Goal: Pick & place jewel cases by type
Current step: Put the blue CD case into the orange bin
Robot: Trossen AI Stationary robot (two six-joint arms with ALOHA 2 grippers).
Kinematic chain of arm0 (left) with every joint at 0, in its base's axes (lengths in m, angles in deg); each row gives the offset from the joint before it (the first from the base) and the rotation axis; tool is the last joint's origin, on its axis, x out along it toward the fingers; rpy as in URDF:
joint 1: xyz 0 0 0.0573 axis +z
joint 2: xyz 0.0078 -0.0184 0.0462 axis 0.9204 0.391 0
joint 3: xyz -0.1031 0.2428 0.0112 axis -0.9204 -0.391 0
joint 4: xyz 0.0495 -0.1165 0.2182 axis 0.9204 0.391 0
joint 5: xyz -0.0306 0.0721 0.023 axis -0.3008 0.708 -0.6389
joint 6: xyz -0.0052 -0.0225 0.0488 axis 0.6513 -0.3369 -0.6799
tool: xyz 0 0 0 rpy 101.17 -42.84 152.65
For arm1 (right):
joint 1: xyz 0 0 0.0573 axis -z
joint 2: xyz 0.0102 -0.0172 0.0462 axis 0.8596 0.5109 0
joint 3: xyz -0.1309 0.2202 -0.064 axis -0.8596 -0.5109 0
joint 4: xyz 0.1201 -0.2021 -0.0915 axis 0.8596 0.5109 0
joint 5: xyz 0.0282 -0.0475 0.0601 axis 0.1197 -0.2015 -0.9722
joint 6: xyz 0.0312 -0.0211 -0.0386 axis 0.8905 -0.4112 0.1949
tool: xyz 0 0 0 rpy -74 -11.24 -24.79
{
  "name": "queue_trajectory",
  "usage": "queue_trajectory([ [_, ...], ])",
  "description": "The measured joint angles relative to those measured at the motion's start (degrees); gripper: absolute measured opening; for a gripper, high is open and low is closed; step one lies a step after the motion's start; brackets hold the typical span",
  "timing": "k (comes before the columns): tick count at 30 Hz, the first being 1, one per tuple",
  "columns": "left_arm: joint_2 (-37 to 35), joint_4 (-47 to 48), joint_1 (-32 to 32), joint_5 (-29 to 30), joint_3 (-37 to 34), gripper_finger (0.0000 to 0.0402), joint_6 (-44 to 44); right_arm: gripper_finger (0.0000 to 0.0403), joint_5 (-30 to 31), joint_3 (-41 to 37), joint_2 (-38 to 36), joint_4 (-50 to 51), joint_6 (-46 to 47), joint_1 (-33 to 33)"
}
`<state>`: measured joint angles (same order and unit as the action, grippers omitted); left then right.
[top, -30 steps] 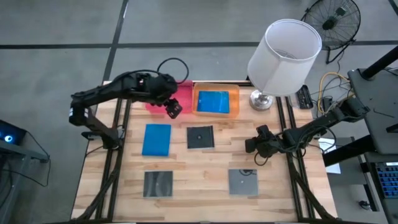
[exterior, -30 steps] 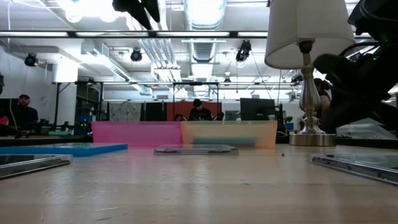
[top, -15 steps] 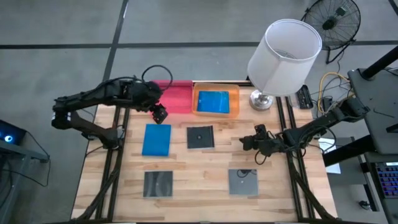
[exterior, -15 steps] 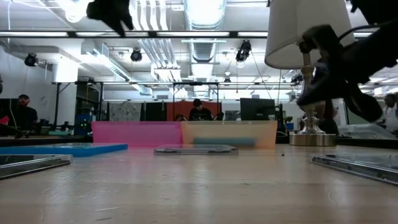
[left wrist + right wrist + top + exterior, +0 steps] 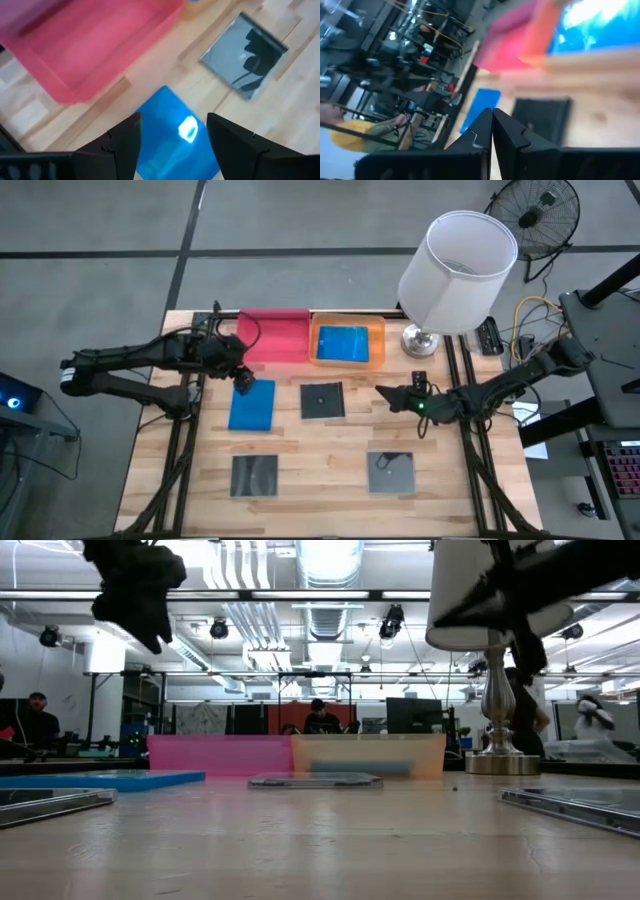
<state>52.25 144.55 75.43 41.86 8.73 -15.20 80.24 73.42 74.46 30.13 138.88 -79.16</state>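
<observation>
— Arms first: what has changed?

— Left gripper has swung off the pink tray, fingers apart and empty, to hang over the far edge of the blue case on the table; likely the next pick. Right gripper, fingers together, has crept toward the black case at mid-table.

— Sorted so far?

— One blue case lies in the orange tray. Two grey cases wait at the near edge.

— Anything unclear?

— Pink tray's contents; I cannot tell.

Even overhead light — ceiling lamps blaze white in the low view, glare spots the blue jewel case, and the right wrist view is motion-blurred.
</observation>
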Motion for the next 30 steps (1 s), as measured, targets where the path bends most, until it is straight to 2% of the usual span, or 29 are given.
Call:
queue_trajectory([
  [4, -2.93, -2.4, 0.0, -1.32, -3.09, 0.0203, 1.84, 0.0009, -0.02, 6.11, 0.76, -0.24, -14.26, 1.08],
  [10, -6.97, -13.08, -0.22, -3.12, -5.01, 0.0203, 1.79, 0.0009, -0.67, 15.7, 5.11, 0.24, -34.07, 2.0],
  [13, -8.42, -19.06, -0.7, -5.84, -5.06, 0.0203, -0.77, 0.0009, -4.16, 20.54, 7.78, 0.2, -42.01, 2.33],
  [18, -10.47, -27.61, -1.47, -11.05, -5.06, 0.0203, -4.13, 0.0009, -13.61, 29.18, 12.67, 0.68, -52.6, 3.34],
  [22, -11.08, -27.77, -1.51, -13.05, -5.08, 0.0203, -1.47, 0.0009, -18.12, 36.9, 17.73, 2.71, -52.21, 4.45],
  [30, -11.06, -22.51, -1.49, -13.14, -5.17, 0.0203, 9.23, 0.0009, -18.74, 53.8, 31.63, 17.93, -41.13, 6.91],
])
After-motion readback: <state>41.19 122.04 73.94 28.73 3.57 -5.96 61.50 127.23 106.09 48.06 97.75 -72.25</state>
